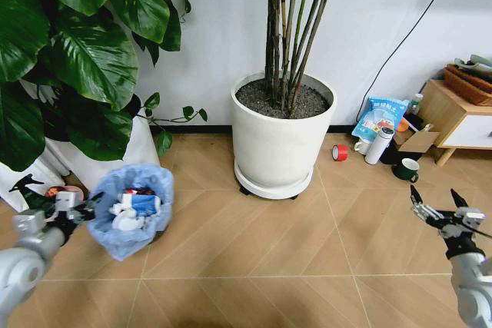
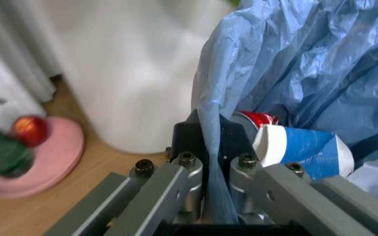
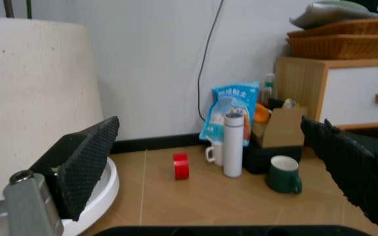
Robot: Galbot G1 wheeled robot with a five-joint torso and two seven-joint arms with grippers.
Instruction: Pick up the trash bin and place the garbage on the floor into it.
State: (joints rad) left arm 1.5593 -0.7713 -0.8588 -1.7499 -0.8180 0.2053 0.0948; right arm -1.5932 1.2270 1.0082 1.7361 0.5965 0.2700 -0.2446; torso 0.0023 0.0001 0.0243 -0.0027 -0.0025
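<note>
The left gripper (image 1: 77,209) is clamped on the rim of the trash bin (image 1: 129,213), which holds garbage (image 1: 134,207) near the floor's (image 1: 254,266) left edge. The right gripper (image 1: 438,207) hangs fully spread, empty. Recommend keeping the bin level and the rim grip firm.

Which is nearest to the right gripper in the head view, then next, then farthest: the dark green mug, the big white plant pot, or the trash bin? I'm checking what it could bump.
From the open right gripper:
1. Dark green mug, just ahead of it.
2. White plant pot, centre.
3. Trash bin, far left, its bag pinched by the left gripper.
</note>
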